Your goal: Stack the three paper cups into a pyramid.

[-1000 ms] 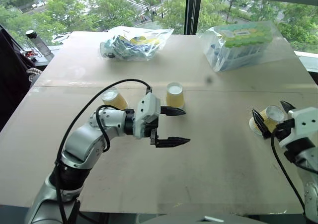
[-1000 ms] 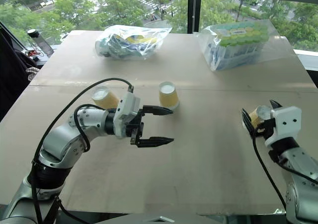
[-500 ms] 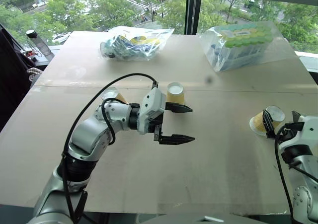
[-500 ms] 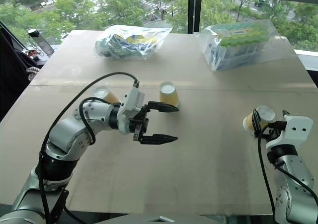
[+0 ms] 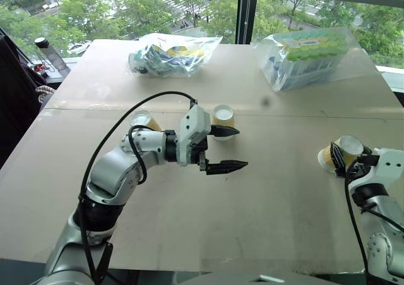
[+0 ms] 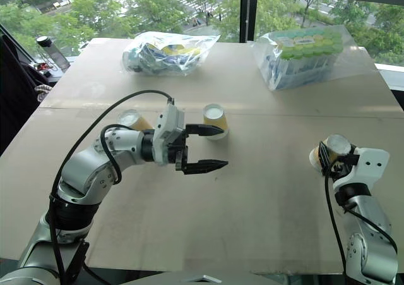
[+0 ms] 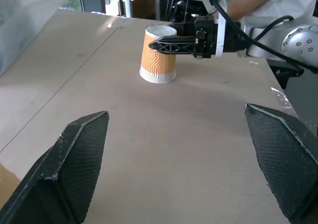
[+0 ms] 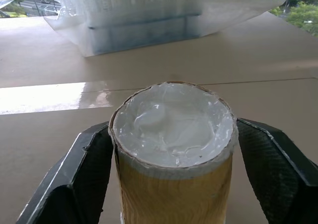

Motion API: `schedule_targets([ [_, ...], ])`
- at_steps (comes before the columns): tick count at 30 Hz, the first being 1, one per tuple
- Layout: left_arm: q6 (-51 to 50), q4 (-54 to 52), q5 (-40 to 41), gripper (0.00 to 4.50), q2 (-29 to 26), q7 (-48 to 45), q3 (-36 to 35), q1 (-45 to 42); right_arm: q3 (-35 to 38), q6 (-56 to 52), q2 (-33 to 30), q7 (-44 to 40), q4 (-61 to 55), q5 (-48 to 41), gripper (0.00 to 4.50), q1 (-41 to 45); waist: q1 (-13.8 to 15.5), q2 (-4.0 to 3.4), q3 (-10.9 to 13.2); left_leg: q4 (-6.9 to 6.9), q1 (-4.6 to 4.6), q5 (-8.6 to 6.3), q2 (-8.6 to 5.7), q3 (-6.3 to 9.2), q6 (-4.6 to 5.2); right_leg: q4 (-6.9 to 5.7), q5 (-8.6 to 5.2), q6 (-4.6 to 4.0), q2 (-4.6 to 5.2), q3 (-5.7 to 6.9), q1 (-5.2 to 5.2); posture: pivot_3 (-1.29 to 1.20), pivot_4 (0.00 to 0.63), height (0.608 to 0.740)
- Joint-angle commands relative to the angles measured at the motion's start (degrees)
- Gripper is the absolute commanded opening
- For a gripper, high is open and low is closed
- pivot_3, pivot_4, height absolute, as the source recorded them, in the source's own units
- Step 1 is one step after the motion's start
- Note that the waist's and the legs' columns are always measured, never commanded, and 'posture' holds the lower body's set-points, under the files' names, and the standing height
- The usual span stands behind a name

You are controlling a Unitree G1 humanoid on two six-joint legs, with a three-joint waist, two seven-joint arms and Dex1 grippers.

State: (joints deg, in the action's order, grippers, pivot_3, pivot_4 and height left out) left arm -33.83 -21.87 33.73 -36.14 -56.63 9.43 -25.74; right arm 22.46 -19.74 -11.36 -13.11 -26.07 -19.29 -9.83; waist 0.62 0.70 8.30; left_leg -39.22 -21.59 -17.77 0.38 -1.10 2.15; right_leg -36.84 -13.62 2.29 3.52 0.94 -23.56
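Here we see broad bare room across the near half of the tan rectangular tabletop [image 5: 265, 228]. Our right gripper [image 8: 169, 149] is closing around a yellow-orange tapered paper cup [image 8: 174, 149] near the table's right edge. Our left gripper [image 5: 228, 150] reaches rightward, level, fingers spread and empty, beside the second upturned cup [image 5: 222, 119]; the third [image 5: 142, 119] sits behind that arm.

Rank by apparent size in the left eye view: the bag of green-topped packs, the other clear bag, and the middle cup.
1. Bag of green-topped packs, largest.
2. Clear bag of mixed goods, somewhat smaller.
3. Middle cup, smallest, though nearer the camera.
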Motion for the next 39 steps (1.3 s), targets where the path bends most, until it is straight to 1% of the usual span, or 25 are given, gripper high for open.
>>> schedule_targets([
  [1, 0.91, -1.18, -3.69, 4.50, 1.08, 5.05, -0.71, 0.48, -0.74, 1.54, -1.39, -1.45, -1.10, -0.70, 2.24, 0.16, 0.03, 0.00, 0.00, 0.00, 0.00, 0.00, 0.00, 0.00, 0.00, 0.00, 0.00, 0.00, 0.00, 0.00, 0.00, 0.00, 0.150, 0.740],
  [2, 1.12, -1.19, -4.60, 4.50, 1.23, 5.77, -0.48, 0.72, -0.90, 1.68, -1.51, -1.63, -1.09, -0.79, 2.18, 0.16, 0.02, 0.00, 0.00, 0.00, 0.00, 0.00, 0.00, 0.00, -0.01, 0.00, 0.00, 0.00, 0.00, 0.00, 0.00, 0.00, 0.150, 0.740],
  [5, 1.28, -1.53, -5.81, 4.50, 2.13, 7.74, -0.52, 1.71, -1.97, 1.73, -2.37, -2.88, -1.60, -0.93, 2.18, 0.46, 0.01, 0.00, 0.00, 0.00, 0.00, 0.03, 0.00, 0.00, -0.06, 0.00, 0.00, 0.01, 0.00, -0.01, 0.00, 0.00, 0.150, 0.740],
  [6, 3.44, -1.82, -7.65, 4.50, 2.59, 8.75, -0.32, 2.54, -3.08, 0.96, -2.84, -4.10, -2.34, -1.77, 2.18, 0.59, 0.01, 0.00, 0.00, 0.00, 0.00, 0.04, 0.00, 0.00, -0.06, 0.00, 0.01, 0.01, 0.00, -0.01, 0.00, 0.00, 0.150, 0.740],
  [9, 2.63, -3.64, -8.97, 4.50, 4.03, 12.70, -0.55, 5.79, -7.15, -2.45, -4.25, -6.93, -3.96, -4.16, 2.18, 1.67, -0.27, 0.00, 0.00, 0.00, 0.03, 0.02, 0.00, 0.00, -0.03, -0.01, 0.01, 0.01, 0.00, -0.05, 0.00, 0.00, 0.150, 0.740],
  [11, 4.28, -5.22, -10.95, 4.50, 5.35, 16.28, -1.50, 8.78, -10.57, -4.17, -5.46, -8.32, -4.25, -4.42, 2.18, 3.71, -0.67, 0.00, 0.00, 0.00, 0.05, -0.03, 0.00, 0.02, 0.05, -0.02, 0.01, 0.01, -0.01, -0.10, 0.00, 0.00, 0.150, 0.740],
  [13, 3.86, -7.58, -11.61, 4.50, 6.06, 19.32, -2.98, 12.70, -13.80, -6.63, -5.44, -7.97, -3.50, -4.59, 2.18, 7.56, -0.86, 0.00, 0.00, 0.00, 0.04, -0.06, 0.00, 0.05, 0.10, -0.02, 0.02, 0.01, 0.01, -0.13, 0.00, 0.00, 0.150, 0.740],
  [15, 3.74, -11.38, -13.45, 4.50, 7.16, 24.52, -5.91, 19.82, -19.50, -7.84, -4.35, -7.78, 1.48, -1.73, 2.18, 15.47, -1.96, 0.01, 0.00, 0.01, 0.07, -0.05, 0.01, 0.06, 0.09, -0.02, 0.02, 0.01, 0.02, -0.18, 0.00, 0.00, 0.150, 0.740],
  [17, 4.45, -14.51, -14.85, 4.50, 8.46, 27.86, -7.11, 24.70, -22.51, -7.62, -3.39, -7.61, 5.86, 0.20, 2.18, 21.01, -1.82, 0.04, 0.01, 0.06, 0.34, -0.06, -0.08, 0.20, 0.10, -0.04, 0.04, -0.01, -0.01, -0.47, 0.03, 0.00, 0.150, 0.740],
  [21, 4.78, -19.01, -15.93, 4.50, 12.00, 32.70, -6.94, 30.65, -26.37, -5.90, -1.06, -7.83, 14.03, 3.08, 2.18, 28.89, -0.48, 0.05, 0.01, 0.08, 0.31, -0.06, -0.15, 0.48, 0.09, -0.07, 0.04, -0.02, -0.05, -0.44, 0.06, 0.00, 0.150, 0.740],
  [23, 4.63, -20.21, -16.38, 4.50, 13.26, 34.07, -6.30, 31.88, -27.65, -4.71, 0.02, -7.83, 17.28, 4.44, 2.18, 31.38, 0.05, 0.06, 0.01, 0.07, 0.26, 0.01, -0.24, 0.50, -0.02, -0.06, 0.05, -0.02, 0.06, -0.42, 0.05, 0.00, 0.150, 0.740],
  [28, 4.60, -20.63, -17.26, 4.50, 14.67, 35.90, -5.88, 32.09, -29.26, -3.60, 1.57, -8.13, 22.08, 6.30, 2.18, 34.54, 0.01, 0.05, 0.01, 0.06, 0.23, 0.07, -0.27, 0.48, -0.13, -0.05, 0.05, -0.01, 0.10, -0.39, 0.04, 0.00, 0.150, 0.740],
  [38, 4.91, -19.47, -17.70, 4.50, 15.21, 36.64, -6.12, 31.72, -29.48, -2.65, 3.32, -7.95, 25.03, 8.16, 2.18, 36.36, -1.10, 0.05, 0.01, 0.06, 0.24, 0.06, -0.25, 0.48, -0.12, -0.09, 0.06, -0.01, 0.08, -0.32, 0.03, 0.00, 0.150, 0.740],
  [39, 5.10, -19.45, -17.64, 4.50, 15.31, 36.58, -6.22, 31.76, -29.26, -2.66, 3.29, -7.78, 25.00, 8.23, 2.67, 36.34, -1.16, 0.05, 0.01, 0.06, 0.24, 0.06, -0.25, 0.48, -0.12, -0.09, 0.06, -0.01, 0.09, -0.32, 0.03, 0.00, 0.150, 0.740],
])
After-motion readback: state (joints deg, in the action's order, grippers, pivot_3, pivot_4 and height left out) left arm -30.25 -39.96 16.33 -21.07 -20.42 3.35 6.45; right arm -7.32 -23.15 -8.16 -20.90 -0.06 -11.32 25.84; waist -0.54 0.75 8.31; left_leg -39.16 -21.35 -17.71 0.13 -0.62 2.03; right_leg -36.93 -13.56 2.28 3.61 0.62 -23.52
